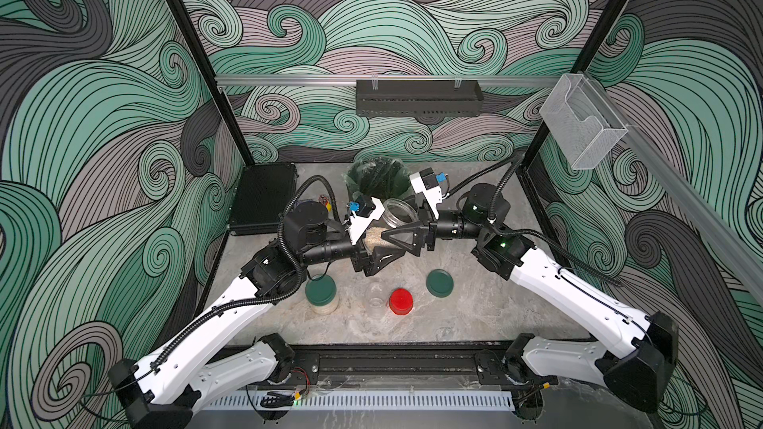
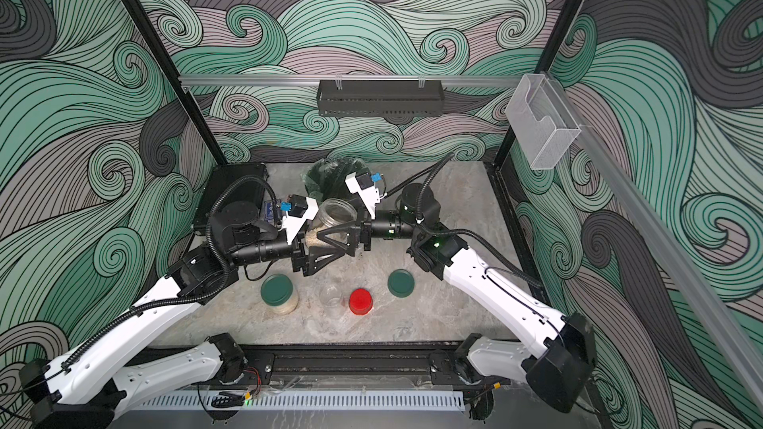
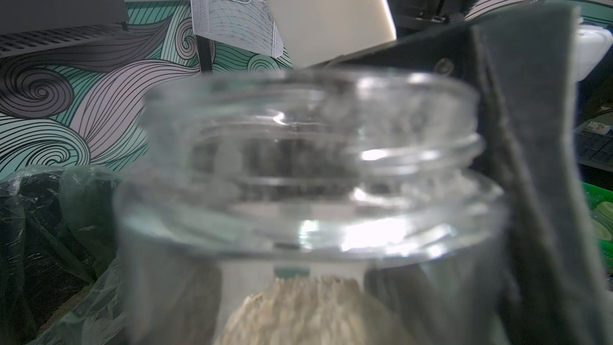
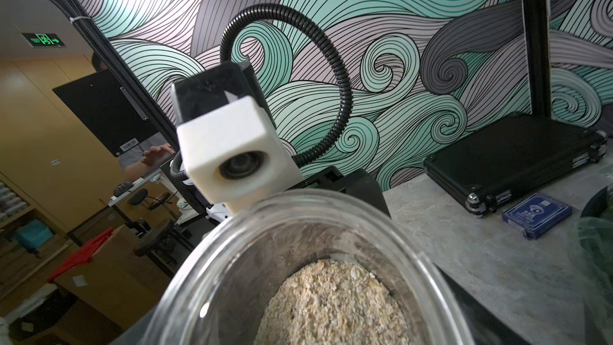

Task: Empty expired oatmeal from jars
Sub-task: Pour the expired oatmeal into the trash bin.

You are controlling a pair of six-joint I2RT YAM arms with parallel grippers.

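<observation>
A clear lidless jar [image 1: 397,213] [image 2: 336,212] hangs tilted in front of the bin, mouth towards the back, with beige oatmeal [image 4: 331,306] [image 3: 308,313] low inside. My left gripper [image 1: 373,255] [image 2: 320,257] is shut on its body from the left. From the right, my right gripper [image 1: 396,237] [image 2: 330,235] straddles the same jar [image 4: 232,260] with a dark finger [image 3: 530,147] against the glass. A second jar [image 1: 323,297] with oatmeal and a green lid stands near the left forearm. A small empty jar [image 1: 375,300] stands beside the red lid [image 1: 401,301].
A black bin [image 1: 375,179] with a clear liner stands just behind the held jar. A loose green lid [image 1: 439,282] lies on the table at the right. A black case [image 1: 260,200] lies flat at the back left, with a small blue box [image 4: 537,215] near it.
</observation>
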